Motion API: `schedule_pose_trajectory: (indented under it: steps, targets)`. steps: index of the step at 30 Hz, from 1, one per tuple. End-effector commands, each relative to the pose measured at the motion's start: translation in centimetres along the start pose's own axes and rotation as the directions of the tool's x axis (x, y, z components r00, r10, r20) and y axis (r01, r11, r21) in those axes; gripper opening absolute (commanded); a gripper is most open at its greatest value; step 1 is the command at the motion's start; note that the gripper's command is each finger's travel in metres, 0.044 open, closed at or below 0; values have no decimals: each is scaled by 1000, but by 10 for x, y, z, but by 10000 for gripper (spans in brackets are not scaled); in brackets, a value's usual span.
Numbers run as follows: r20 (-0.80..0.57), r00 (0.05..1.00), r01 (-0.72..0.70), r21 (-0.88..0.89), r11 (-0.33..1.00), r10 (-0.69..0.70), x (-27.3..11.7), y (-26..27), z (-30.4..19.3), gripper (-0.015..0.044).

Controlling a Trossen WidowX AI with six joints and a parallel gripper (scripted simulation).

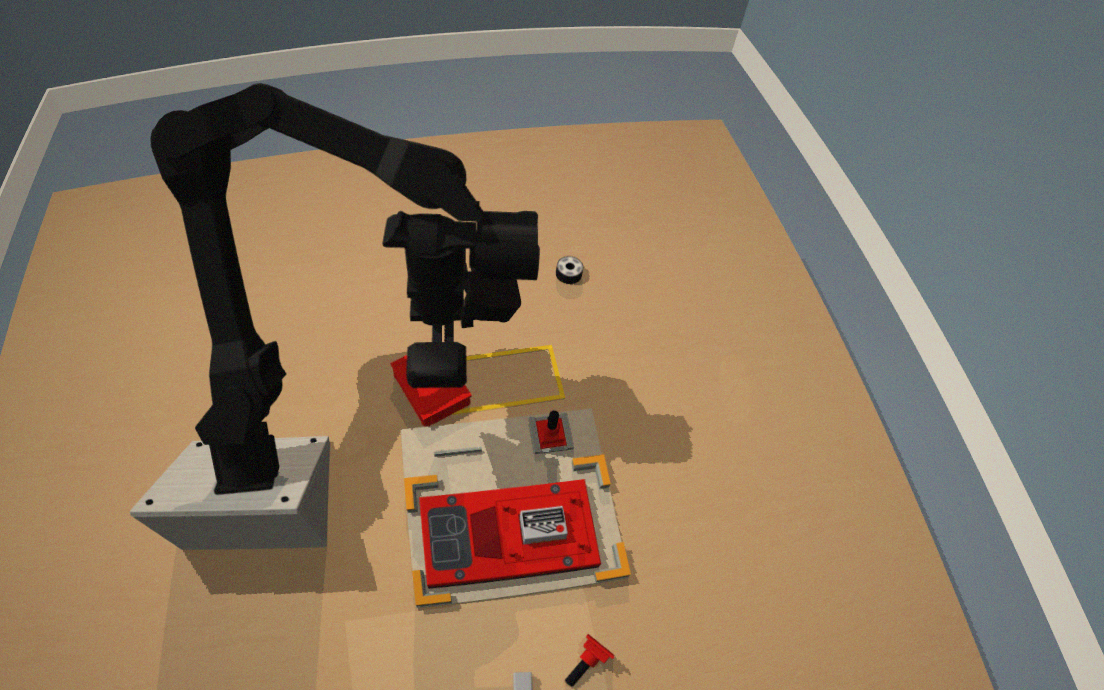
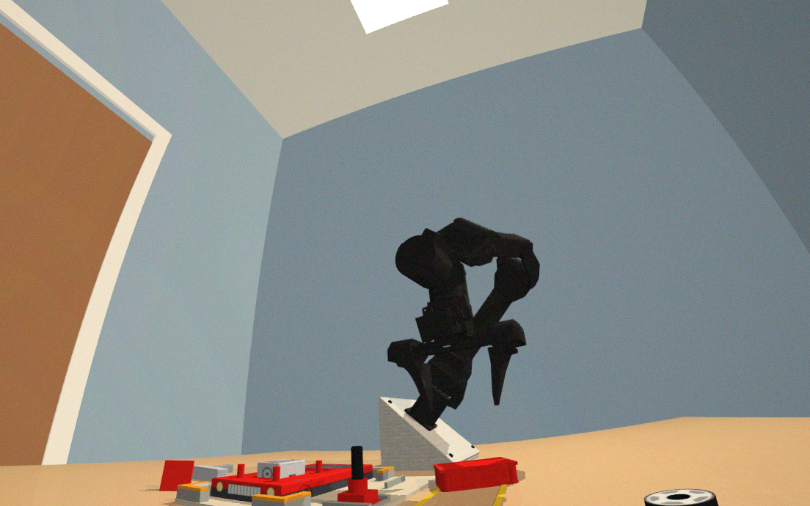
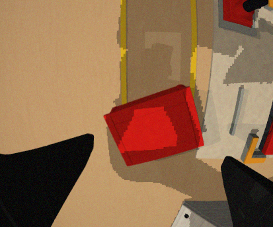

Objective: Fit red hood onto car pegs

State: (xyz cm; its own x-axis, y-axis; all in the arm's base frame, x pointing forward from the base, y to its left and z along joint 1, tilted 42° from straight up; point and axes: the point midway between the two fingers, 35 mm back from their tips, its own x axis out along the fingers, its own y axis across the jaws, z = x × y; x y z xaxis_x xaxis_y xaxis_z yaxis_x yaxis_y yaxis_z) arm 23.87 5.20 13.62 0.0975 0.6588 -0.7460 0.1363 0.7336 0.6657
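The red hood (image 1: 429, 403) (image 2: 478, 475) (image 3: 150, 132) lies on the table, turned at an angle over one end of a yellow outline (image 1: 557, 370) (image 3: 123, 76). My gripper (image 2: 463, 405) (image 3: 160, 153) is open and empty, above the hood, its fingertips wide apart on either side of it in the wrist view. In the top view its near finger hides part of the hood. The red chassis (image 1: 492, 572) (image 2: 346, 471) sits in the jig (image 1: 432, 438) (image 3: 223, 102) with the grey engine block (image 1: 543, 523) (image 2: 282, 468) on its deck. Red pegs (image 1: 511, 510) (image 2: 318, 466) stand around the engine. The hood's corner holes cannot be made out.
A red piece with a black stick (image 1: 550, 432) (image 2: 356, 491) (image 3: 237, 13) stands on the jig beside the hood. A similar loose piece (image 1: 596, 652) lies beyond the chassis, near a small grey block (image 1: 522, 681). A wheel (image 1: 569, 269) (image 2: 679, 497) lies to the right of the gripper.
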Motion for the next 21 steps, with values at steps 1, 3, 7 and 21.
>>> schedule_pose_trajectory:
  steps: [1,3,7,21]
  targets:
    - [15,1000,-14,710,704,6,11,1,-16,440]
    - [14,1000,-15,776,630,6,12,1,-17,440]
    - [14,1000,-16,874,485,6,15,1,-20,440]
    - [14,1000,-16,877,480,7,15,1,-20,440]
